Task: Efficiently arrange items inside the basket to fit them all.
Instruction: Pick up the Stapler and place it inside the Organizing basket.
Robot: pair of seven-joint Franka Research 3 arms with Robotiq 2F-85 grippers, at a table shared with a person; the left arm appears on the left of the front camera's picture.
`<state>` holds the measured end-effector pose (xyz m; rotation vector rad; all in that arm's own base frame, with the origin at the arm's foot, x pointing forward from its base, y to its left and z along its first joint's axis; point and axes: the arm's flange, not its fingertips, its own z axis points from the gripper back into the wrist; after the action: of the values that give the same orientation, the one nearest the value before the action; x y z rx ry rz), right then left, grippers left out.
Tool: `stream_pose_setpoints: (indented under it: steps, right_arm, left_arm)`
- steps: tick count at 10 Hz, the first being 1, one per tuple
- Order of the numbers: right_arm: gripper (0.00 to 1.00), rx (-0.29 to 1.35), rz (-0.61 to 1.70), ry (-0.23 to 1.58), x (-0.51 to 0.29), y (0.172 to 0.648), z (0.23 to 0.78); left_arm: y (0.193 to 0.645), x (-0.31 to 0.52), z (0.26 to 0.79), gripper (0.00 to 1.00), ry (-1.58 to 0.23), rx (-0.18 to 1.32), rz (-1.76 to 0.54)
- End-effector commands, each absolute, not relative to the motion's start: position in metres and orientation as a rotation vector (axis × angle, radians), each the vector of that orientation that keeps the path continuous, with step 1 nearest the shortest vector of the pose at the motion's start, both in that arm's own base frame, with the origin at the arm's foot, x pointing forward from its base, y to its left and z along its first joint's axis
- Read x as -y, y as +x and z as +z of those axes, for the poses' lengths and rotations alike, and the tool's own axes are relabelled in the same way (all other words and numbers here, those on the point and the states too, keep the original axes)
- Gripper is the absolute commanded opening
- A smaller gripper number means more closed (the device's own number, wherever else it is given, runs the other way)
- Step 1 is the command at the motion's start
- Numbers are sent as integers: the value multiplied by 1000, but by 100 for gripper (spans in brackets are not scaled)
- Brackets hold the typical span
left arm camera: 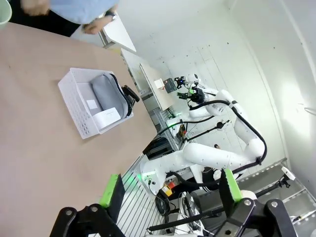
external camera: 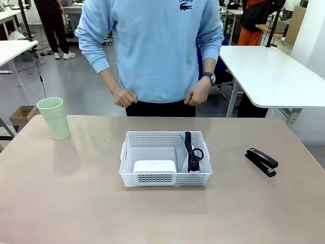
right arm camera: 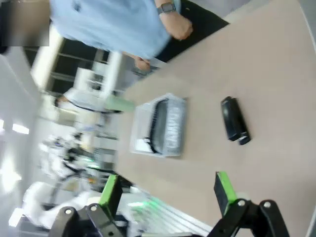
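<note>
Basket (external camera: 165,179) sits mid-way across the table (external camera: 76,203), holding the soft grey pouch (left arm camera: 104,93) and the rigid white screen device (external camera: 155,166). The black stapler (external camera: 262,161) lies well to its right and the pale green cup (external camera: 55,118) well to its left. Both look light and stiff, best gripped across their width. The left fingers (left arm camera: 112,191) and right fingers (right arm camera: 223,190) gape wide, empty. The pouch's lettering is blurred.
</note>
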<state>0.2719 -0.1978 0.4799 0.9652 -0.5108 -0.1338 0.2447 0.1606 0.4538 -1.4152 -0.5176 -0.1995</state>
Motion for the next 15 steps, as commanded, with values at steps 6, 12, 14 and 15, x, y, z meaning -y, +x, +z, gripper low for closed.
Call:
stream_pose_setpoints:
  steps: [6,12,14,15]
  right_arm:
    - [100,160,-143,37,-24,385,482]
    - [100,33,-69,-46,-52,401,413]
    - [100,33,-69,-46,-52,401,413]
    - [100,27,-71,-14,-47,406,411]
  left_arm:
    - [243,-158,457,100,-1438,532,-195]
    - [243,-158,457,100,-1438,532,-195]
    - [243,-158,457,100,-1438,532,-195]
    - [243,-158,457,100,-1438,532,-195]
